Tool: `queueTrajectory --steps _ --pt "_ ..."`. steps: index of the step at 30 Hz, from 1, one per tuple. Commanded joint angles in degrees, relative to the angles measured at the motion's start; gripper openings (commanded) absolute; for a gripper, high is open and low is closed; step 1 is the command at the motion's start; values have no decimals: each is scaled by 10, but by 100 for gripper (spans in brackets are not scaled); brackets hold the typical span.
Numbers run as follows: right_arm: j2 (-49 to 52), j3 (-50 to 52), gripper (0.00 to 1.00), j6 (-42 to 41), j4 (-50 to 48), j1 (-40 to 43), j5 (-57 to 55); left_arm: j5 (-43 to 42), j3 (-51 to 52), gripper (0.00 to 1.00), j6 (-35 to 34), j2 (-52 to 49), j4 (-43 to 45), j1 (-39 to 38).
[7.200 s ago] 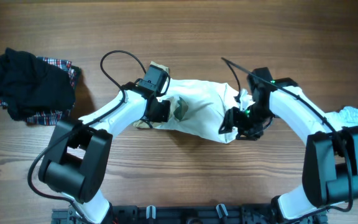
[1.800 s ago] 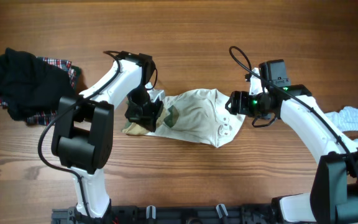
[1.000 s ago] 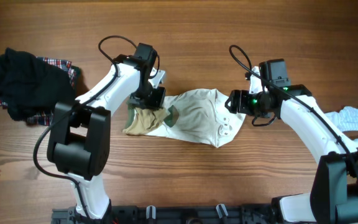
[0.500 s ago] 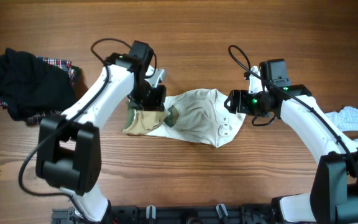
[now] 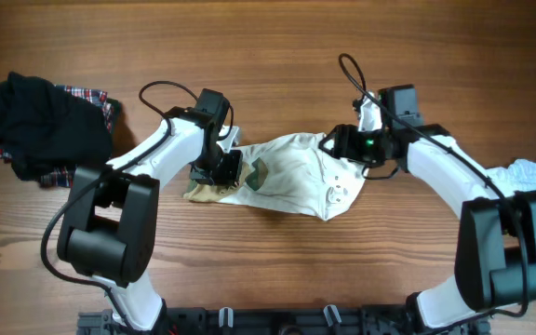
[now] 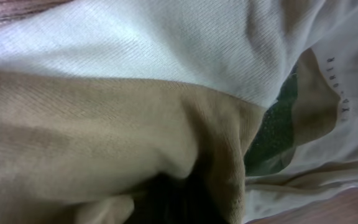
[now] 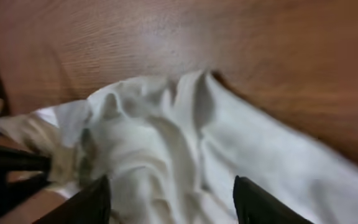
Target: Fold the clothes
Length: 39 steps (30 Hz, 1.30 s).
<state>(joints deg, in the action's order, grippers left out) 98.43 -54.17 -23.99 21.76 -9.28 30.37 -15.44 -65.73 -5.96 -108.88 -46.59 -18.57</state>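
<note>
White shirt (image 5: 296,177) lay long axis left-right. Left fingers (image 5: 221,169) pinched shut on its tan sleeve (image 6: 104,143); right fingers (image 7: 263,202), apart, straddled the crumpled opposite edge, fabric directly below.

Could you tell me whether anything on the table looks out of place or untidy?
The white T-shirt lies bunched and wrinkled mid-table, its tan sleeve crumpled at the left end. A black garment sits heaped over a plaid piece at far left.
</note>
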Motion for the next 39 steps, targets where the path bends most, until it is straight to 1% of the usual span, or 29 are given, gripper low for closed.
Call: queueTrajectory --steps 1,2,4,7,9,10,11,13,15,16,17,18,19,20,22,24,26,28,31,33,37,38,39 --pt "6 -30 61 -173 1 -36 58 5 9 11 -6 -6 2 2" --pt "6 -45 63 -201 0 -52 73 5 9 11 -6 -6 2 2" --pt "3 -60 70 -184 -59 -70 113 5 9 11 -6 -6 4 2" --pt "-5 -63 79 -192 -119 -71 150 5 9 11 -8 -6 9 2" --pt "-8 -97 79 -254 -79 -69 151 5 9 11 -10 -6 9 2" --pt "-8 -129 89 -260 -46 -72 145 5 9 11 -10 -6 9 2" --pt "-8 -168 99 -276 10 -76 108 5 9 11 -10 -6 8 2" --pt "-7 -233 99 -278 90 -83 27 5 9 10 -10 -6 10 2" --pt "-7 -246 100 -296 88 -83 0 5 9 10 -10 -6 14 2" --pt "-4 -246 100 -286 64 -83 -2 5 9 10 -10 -6 14 2" --pt "-4 -245 99 -257 31 -83 0 5 9 10 -10 -6 15 2" --pt "-4 -245 100 -236 30 -83 11 5 9 10 -10 -6 16 2" --pt "-4 -245 99 -225 19 -83 47 5 9 10 -10 -6 19 2" --pt "-4 -245 95 -232 11 -83 50 5 9 10 -10 -6 20 2" --pt "-5 -247 94 -320 45 -83 44 5 9 10 -10 -6 21 2" --pt "-1 -247 93 -410 140 -84 -31 5 9 10 -10 -6 28 2" --pt "26 -247 88 -455 169 -83 -36 5 9 11 -10 -6 32 2" --pt "71 -247 82 -478 188 -86 -36 5 9 10 -10 -6 31 2" --pt "138 -247 78 -482 191 -89 -9 5 9 10 -10 -6 31 1" --pt "171 -247 78 -487 182 -89 -1 5 9 10 -10 -6 32 1" --pt "200 -247 75 -502 147 -89 12 5 9 10 -10 -6 33 1" --pt "202 -247 70 -512 144 -89 12 5 9 10 -10 -6 34 1" --pt "203 -247 63 -512 141 -89 11 5 9 10 -10 -6 34 1"
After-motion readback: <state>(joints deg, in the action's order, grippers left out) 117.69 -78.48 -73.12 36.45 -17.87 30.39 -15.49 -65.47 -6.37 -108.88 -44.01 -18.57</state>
